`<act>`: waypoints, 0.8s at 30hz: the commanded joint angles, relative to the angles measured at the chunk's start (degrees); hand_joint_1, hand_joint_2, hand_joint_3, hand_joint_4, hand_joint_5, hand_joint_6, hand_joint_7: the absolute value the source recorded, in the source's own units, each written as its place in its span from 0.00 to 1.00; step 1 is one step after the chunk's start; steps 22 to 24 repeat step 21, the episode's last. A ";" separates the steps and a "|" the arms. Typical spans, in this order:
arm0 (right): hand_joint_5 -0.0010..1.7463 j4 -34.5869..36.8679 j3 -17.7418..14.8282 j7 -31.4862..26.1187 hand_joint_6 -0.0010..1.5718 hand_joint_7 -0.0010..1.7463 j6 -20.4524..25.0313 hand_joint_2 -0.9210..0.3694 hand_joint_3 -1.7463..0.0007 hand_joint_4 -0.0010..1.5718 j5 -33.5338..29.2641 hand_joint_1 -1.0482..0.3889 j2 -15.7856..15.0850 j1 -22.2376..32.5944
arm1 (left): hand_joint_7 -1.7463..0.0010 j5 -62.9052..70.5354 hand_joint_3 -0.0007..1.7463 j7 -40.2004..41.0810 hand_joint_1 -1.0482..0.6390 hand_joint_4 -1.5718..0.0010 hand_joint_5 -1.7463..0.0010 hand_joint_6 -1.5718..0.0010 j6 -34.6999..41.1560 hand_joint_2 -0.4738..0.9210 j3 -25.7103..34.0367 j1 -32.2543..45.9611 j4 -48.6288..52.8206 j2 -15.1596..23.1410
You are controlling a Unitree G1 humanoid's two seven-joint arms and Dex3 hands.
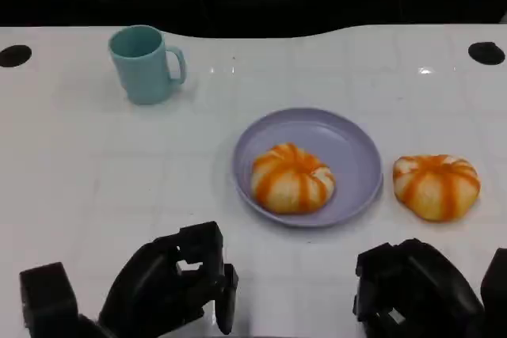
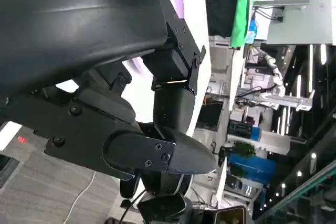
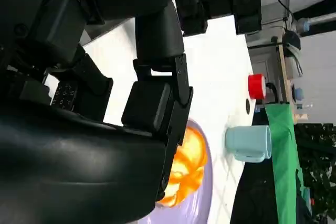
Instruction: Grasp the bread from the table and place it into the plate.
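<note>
Two orange-striped bread rolls sit on the white table (image 1: 95, 195): one bread roll (image 1: 291, 178) lies inside the lavender plate (image 1: 352, 148), toward its near left part, and the other bread roll (image 1: 436, 186) rests on the bare tabletop just beside the plate's right rim, not touching it as far as the head view shows. A light teal mug (image 1: 145, 63) stands upright well apart from them at the far left, its handle pointing toward the plate side.

At the near edge, the left hand (image 1: 178, 282) hangs low over the table with its fingers curled inward and nothing between them. The right hand (image 1: 412, 286) sits at the near right, short of the loose roll, and holds nothing (its fingers look bent in, though whether they are apart or closed I cannot tell).

From the right wrist view, the plated roll shows past the black fingers (image 3: 157, 103), with the mug beyond it and a small red round object (image 3: 256, 86) off the table's far side.
</note>
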 commanded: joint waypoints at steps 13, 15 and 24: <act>0.75 1.19 -0.16 -0.51 1.00 0.58 -1.31 0.68 0.21 0.97 -0.09 0.00 -0.06 -0.65 | 0.02 -0.32 0.11 -1.95 0.14 0.37 0.00 0.47 1.25 1.00 2.03 -1.06 1.55 0.00; 0.75 1.08 -0.12 -0.63 1.00 0.58 -1.18 0.68 0.21 0.97 -0.02 0.00 -0.02 -0.67 | 0.02 -0.18 0.11 -1.92 0.14 0.36 0.00 0.47 1.34 1.00 2.12 -1.02 1.49 -0.05; 0.75 1.62 -0.25 0.01 1.00 0.57 -1.65 0.68 0.21 0.97 0.32 0.00 -0.35 -0.90 | 0.02 -0.07 0.11 -1.84 0.14 0.36 0.00 0.47 1.60 1.00 2.12 -1.10 1.52 -0.36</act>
